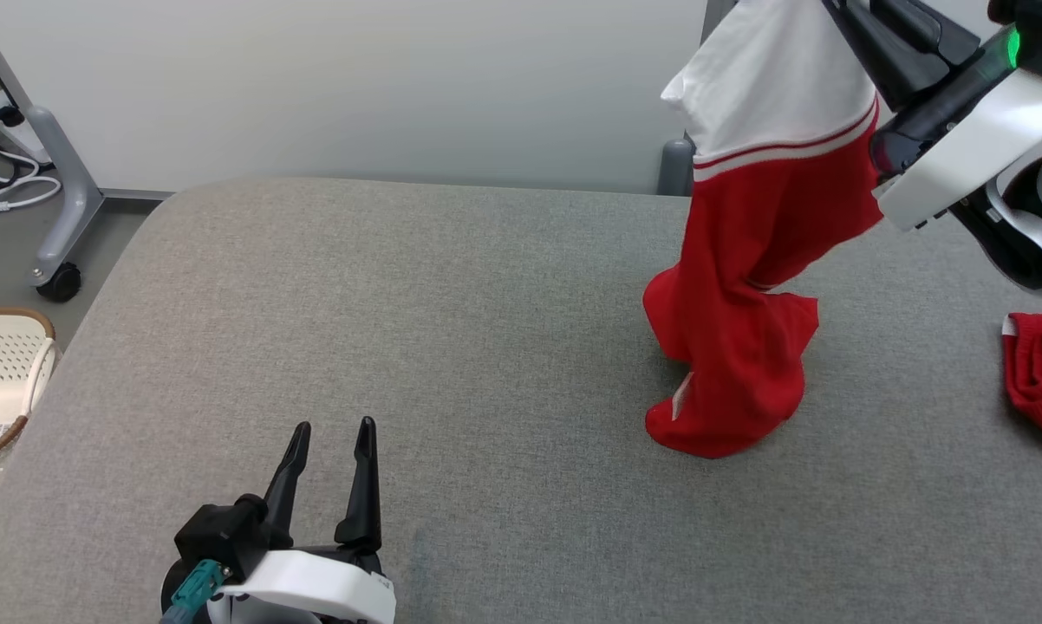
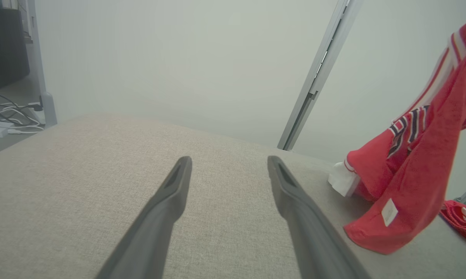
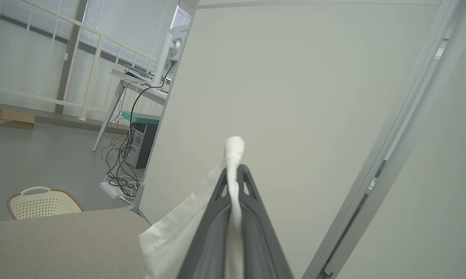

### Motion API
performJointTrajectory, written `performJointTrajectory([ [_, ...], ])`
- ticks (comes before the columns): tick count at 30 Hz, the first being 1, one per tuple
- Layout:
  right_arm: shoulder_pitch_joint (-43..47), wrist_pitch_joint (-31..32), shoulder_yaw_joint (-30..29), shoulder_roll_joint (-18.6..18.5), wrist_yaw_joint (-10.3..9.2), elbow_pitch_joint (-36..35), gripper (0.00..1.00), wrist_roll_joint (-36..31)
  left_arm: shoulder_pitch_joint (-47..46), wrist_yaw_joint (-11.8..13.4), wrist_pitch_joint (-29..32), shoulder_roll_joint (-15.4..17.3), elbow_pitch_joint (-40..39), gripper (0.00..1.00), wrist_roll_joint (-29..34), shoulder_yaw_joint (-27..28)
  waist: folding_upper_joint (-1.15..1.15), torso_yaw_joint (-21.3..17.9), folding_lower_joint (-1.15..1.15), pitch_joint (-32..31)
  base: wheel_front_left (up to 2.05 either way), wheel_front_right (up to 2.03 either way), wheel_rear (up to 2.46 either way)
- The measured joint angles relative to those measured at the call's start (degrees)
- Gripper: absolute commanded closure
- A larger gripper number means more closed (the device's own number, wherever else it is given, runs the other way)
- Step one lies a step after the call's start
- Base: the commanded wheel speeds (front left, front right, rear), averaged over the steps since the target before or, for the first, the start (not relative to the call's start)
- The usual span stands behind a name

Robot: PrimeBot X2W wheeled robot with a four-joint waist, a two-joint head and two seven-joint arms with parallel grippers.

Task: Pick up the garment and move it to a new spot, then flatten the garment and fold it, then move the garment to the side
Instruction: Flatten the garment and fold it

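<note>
Right end effector [image 3: 235, 170] is pressed together on a fold of white cloth, and that's the top of the garment [image 1: 746, 286], pinched tight between both fingers. A little nub of white pokes out past the tips. From that grip the garment hangs down: white at the top, a striped band, then red the rest of the way. Its lower end is on the table [image 1: 400, 303], bunched in a red heap below my right end effector and a bit to its left. From the left wrist I can see dark-and-white striped lettering on the red, plus a small white tag near the bottom edge.

Left end effector [image 1: 330, 433] is spread wide, both fingers low over bare grey table. The garment is well off to its right and further ahead, not touching it.

Another red piece [image 1: 1041, 381] lies on the table under my right arm, to the right of the hanging garment and apart from it. A pale basket [image 1: 1, 381] sits beyond the table's edge, to the left of my left end effector.
</note>
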Motion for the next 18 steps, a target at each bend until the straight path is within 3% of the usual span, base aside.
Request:
performJointTrajectory([
  [10,4.08,-0.03,-13.10,4.81,-0.01,-11.88,1.00,-3.72,1.02,-0.19,0.00,0.00,-0.03,0.00,0.00,0.32,0.00,0.85,0.00,-0.97,0.00,0.00,0.00],
  [18,3.76,-0.10,-13.79,10.27,0.00,-11.37,1.00,-6.11,1.06,-0.19,0.00,-0.01,-0.02,0.00,-0.27,-0.29,0.00,1.13,0.00,-0.80,0.00,0.00,0.00],
])
